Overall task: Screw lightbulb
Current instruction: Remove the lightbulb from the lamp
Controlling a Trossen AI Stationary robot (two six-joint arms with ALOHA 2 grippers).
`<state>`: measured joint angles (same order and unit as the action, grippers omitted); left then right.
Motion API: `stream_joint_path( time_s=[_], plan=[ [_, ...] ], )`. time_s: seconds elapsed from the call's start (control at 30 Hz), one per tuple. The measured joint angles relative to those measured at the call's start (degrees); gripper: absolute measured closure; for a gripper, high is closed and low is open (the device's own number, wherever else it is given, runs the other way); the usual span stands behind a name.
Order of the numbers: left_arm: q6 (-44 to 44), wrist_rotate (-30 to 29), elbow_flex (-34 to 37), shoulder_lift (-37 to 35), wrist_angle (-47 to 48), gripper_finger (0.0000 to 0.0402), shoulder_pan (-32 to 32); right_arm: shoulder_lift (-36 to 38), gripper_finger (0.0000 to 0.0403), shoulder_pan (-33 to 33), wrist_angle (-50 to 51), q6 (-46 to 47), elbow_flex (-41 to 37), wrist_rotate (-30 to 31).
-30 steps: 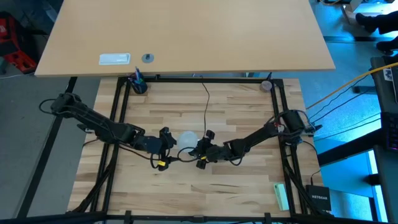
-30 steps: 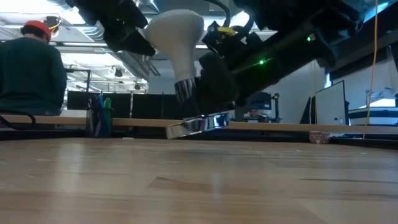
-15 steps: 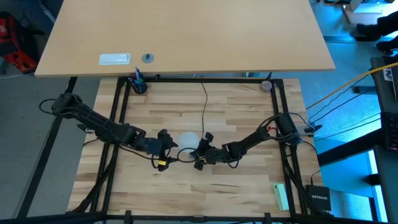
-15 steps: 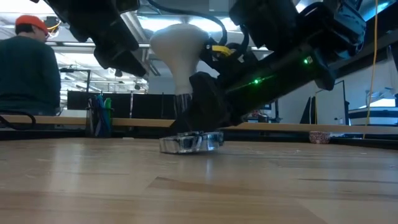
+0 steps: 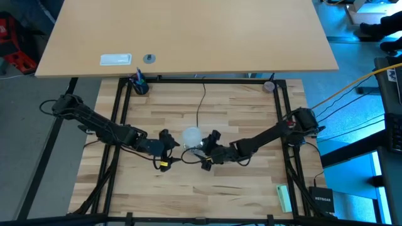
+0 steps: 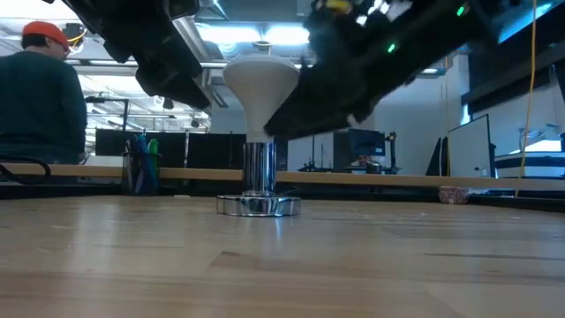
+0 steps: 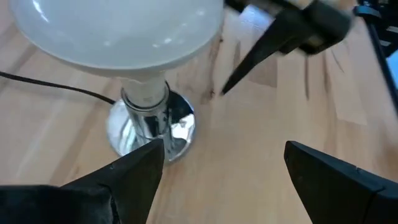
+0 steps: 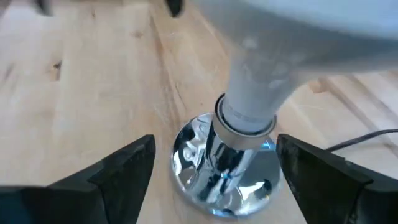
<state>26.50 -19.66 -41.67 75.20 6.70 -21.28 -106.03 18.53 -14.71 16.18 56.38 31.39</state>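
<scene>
The white frosted lightbulb (image 6: 259,85) stands upright, its narrow base down in a round silver socket (image 6: 259,189). The socket rests on the wooden table by its flat foot (image 8: 225,173). A thin black cord (image 5: 202,103) runs from the socket toward the far edge. My left gripper (image 7: 224,168) hovers open on the bulb's left (image 5: 168,143), with a gap between it and the bulb. My right gripper (image 8: 217,163) hovers open on the bulb's right (image 5: 210,148). Its fingers stand wide on either side of the socket, off it.
A cup of pens (image 5: 139,84) stands at the table's far left corner. A small round thing (image 5: 269,86) sits at the far right corner and a green block (image 5: 284,198) at the near right. A person (image 6: 40,106) sits behind the table.
My right gripper has lowered the tilted, raised socket with the bulb until its foot stood flat on the table. It has then opened, let go and risen a little. The bulb and socket now stand upright on their own.
</scene>
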Motion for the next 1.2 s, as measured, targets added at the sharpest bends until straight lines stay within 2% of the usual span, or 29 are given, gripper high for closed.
stream_joint_path(
  time_s=[0.1,0.17,0.3,0.37,0.5,0.6,0.73,0.93,1.1,1.2],
  plan=[
    [-0.97,-1.39,0.0,0.0,0.02,0.008,0.0,3.67,0.0067,0.39,2.85,3.29,0.0,-1.52],
    [-1.05,-2.49,0.0,0.13,-0.06,0.008,0.0,6.46,0.0067,0.35,2.58,6.19,0.0,-4.68],
    [-1.71,-3.26,-0.02,0.87,-0.24,0.008,0.0,13.3,0.0066,0.17,7.23,3.29,0.0,-13.91],
    [-1.72,-3.26,-0.02,1.64,0.24,0.008,0.0,17.0,0.0066,0.19,12.56,2.91,0.0,-15.75],
    [-1.18,-3.26,-0.02,4.29,-0.22,0.008,0.02,22.83,0.0066,1.16,22.42,4.96,0.02,-16.02],
    [-1.64,-3.26,-0.02,7.36,-1.89,0.008,0.36,24.63,0.0066,2.22,24.46,4.27,0.02,-15.48],
    [-2.11,-2.37,-0.04,11.75,-5.7,0.008,2.31,24.68,0.0066,3.0,25.53,0.95,-0.14,-11.2],
    [0.11,1.7,-0.04,14.69,-6.14,0.008,7.48,25.63,0.0065,2.37,15.09,-5.02,-7.37,-4.57],
    [-0.27,1.9,-0.03,14.69,-9.18,0.008,11.74,27.35,0.0065,-0.39,4.54,-6.11,-15.24,-7.64],
    [0.04,1.93,-0.06,15.01,-14.15,0.008,13.25,27.99,0.0065,-2.17,-1.95,-7.45,-17.14,-8.6]
  ],
)
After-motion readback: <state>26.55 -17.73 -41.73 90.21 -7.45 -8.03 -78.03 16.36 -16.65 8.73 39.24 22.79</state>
